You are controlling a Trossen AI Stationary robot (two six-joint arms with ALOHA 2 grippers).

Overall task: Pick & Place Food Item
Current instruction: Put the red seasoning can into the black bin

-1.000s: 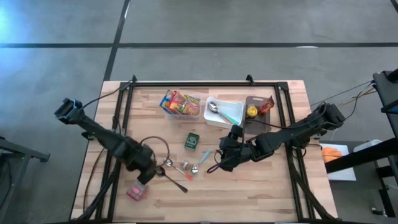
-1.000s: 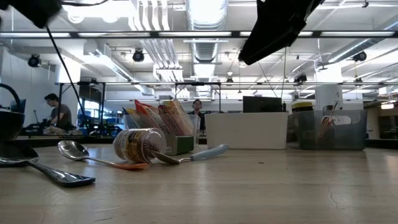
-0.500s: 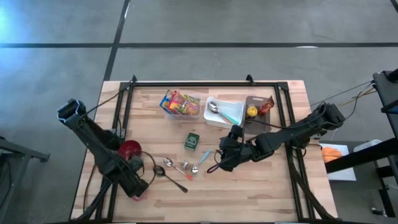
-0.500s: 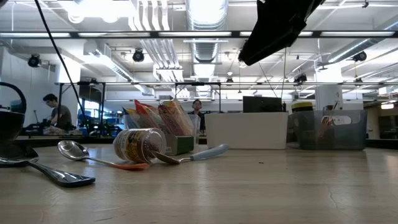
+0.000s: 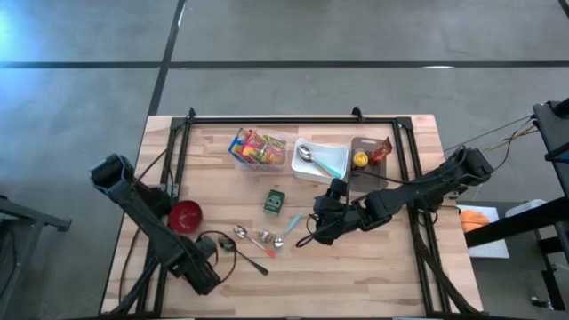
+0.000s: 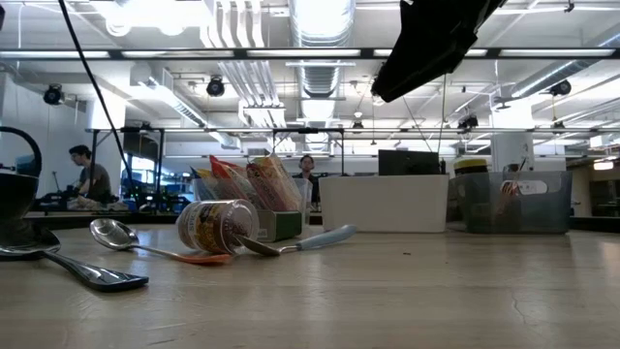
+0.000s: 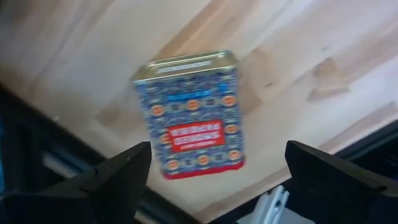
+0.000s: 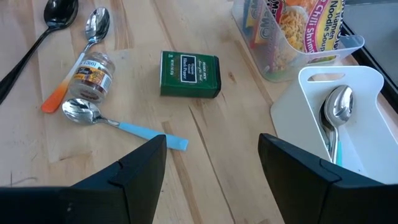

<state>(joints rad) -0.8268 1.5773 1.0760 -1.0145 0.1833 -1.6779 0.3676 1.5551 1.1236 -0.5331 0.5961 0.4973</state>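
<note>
A flat tin [image 7: 189, 115] with a blue pattern and a red label lies on its broad back on the wood, close to the table's near left edge. My left gripper [image 7: 214, 163] hangs above it, pointing down and open, one finger on each side of the tin and clear of it. In the high view the left gripper [image 5: 203, 274] hides the tin. My right gripper [image 5: 317, 229] hovers open above the table's middle, with nothing between its fingers [image 8: 212, 146].
A red bowl [image 5: 185, 215] sits just beyond the left gripper. Spoons [image 5: 240, 236], a small jar [image 5: 265, 238] and a green box [image 5: 275, 202] lie mid-table. At the back stand a clear bin of packets [image 5: 259, 148], a white tray [image 5: 322, 162] and a dark tray [image 5: 369, 156].
My left gripper has swung from above the red bowl toward the table's near edge and sunk lower, ending over the tin. The red bowl now shows uncovered. The gap between its fingers has not changed.
</note>
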